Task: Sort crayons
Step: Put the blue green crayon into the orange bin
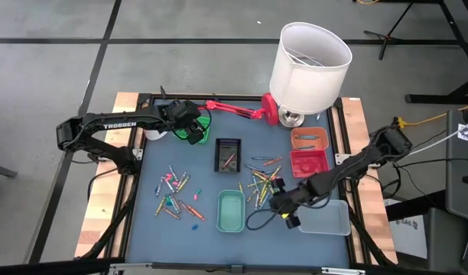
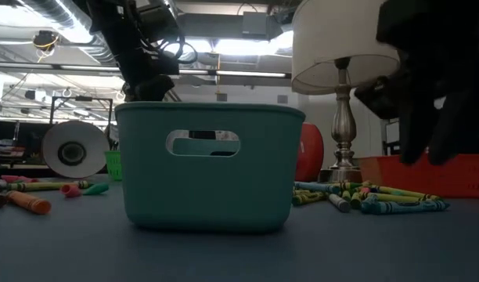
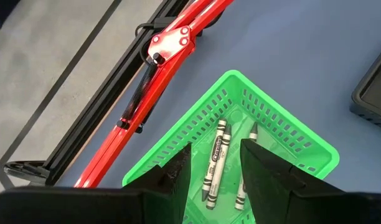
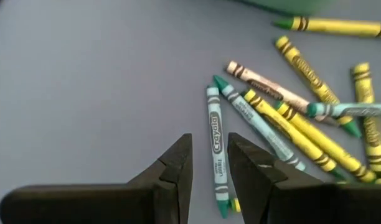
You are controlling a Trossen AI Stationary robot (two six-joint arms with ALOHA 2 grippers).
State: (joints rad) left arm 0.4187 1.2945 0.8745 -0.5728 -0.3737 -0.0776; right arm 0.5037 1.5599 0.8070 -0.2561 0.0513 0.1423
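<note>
Hovering over the green basket (image 3: 240,134) near the red desk lamp (image 1: 242,109), the left pincer (image 3: 214,163) had its fingers spread with nothing between them; grey crayons (image 3: 216,158) lay in the basket below. The right pincer (image 4: 209,158) hung low over the desk (image 1: 150,221), its fingers parted around nothing, a teal crayon (image 4: 216,149) lying on the blue surface directly under the gap. Just beside that crayon sat a jumble of yellow and green crayons (image 4: 302,118). A second scatter of pink, red and orange crayons (image 1: 177,195) lay on the other side of the teal tray (image 1: 231,211), well apart from it.
</note>
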